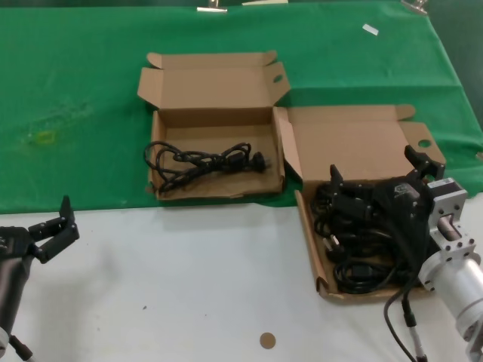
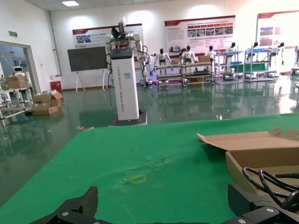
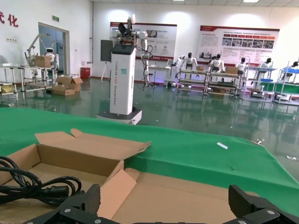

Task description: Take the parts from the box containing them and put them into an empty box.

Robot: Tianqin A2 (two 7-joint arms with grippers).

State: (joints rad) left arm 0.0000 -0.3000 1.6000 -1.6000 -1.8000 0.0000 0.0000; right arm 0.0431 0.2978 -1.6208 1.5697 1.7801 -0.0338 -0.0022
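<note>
Cords [image 1: 361,241] lay heaped in the right-hand box [image 1: 355,147], where the right pincer [image 1: 381,167] hovered wide open (empty); left pincer [image 1: 56,226] waited open over the bench [image 1: 189,279].

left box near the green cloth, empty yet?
Not empty. The left box holds one looped black cord bundle lying on its floor, lid open.
</note>
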